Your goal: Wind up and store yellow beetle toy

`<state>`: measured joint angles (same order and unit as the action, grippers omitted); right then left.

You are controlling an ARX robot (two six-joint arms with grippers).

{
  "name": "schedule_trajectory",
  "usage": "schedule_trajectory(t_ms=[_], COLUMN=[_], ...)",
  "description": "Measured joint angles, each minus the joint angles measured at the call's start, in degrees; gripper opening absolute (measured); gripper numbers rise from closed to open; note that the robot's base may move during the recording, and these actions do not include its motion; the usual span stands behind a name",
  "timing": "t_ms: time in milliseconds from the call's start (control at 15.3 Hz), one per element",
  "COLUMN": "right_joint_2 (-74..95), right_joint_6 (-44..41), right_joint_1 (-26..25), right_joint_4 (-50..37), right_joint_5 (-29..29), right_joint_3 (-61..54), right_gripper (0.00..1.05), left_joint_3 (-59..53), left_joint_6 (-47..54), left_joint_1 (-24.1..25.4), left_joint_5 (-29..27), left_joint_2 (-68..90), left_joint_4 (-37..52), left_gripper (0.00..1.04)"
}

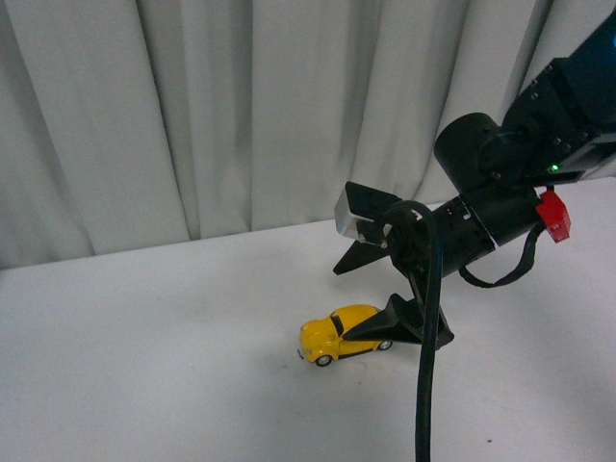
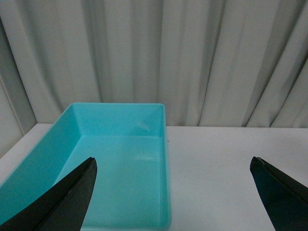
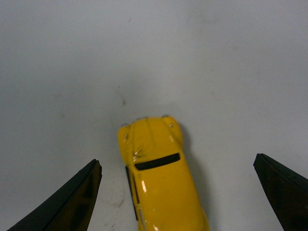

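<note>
Clearly nothing is done yet: the glossy yellow beetle toy (image 1: 337,337) sits ungrasped between the spread fingers of the right gripper (image 1: 343,304); the left gripper (image 2: 173,161) gapes over the turquoise plastic bin (image 2: 72,139).

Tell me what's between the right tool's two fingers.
The yellow beetle toy, with bare white table on either side of it, as the right wrist view shows.

The right arm (image 1: 539,125) is reaching in from the tabletop's right edge, its wrist sloping down toward the middle. The right gripper (image 1: 342,304) is hanging low over the surface, its black fingers (image 1: 409,322) spreading wide, one above the other. The left gripper (image 2: 172,163) is also holding its fingers wide apart, pointing along the tabletop.
</note>
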<state>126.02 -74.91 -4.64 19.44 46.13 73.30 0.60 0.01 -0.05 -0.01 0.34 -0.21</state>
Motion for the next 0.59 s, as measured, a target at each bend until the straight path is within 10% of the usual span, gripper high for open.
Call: schedule_trajectory(t_ms=[458,588], right_joint_2=[7.19,7.93], right_joint_6=[-13.27,-13.90], right_joint_1=[3.17,3.19], right_joint_4=[9.94,12.57], right_joint_5=[-5.77,-7.56], right_joint_3=[9.01,10.08], right_gripper=[0.97,0.73], left_joint_3=[0.00,0.00], left_joint_6=[0.00,0.00], left_joint_1=[0.00,0.00], left_joint_5=[-0.02,-0.02], left_joint_2=[0.00,0.00], left_joint_4=[0.00,-0.02], left_gripper=[0.98,0.98])
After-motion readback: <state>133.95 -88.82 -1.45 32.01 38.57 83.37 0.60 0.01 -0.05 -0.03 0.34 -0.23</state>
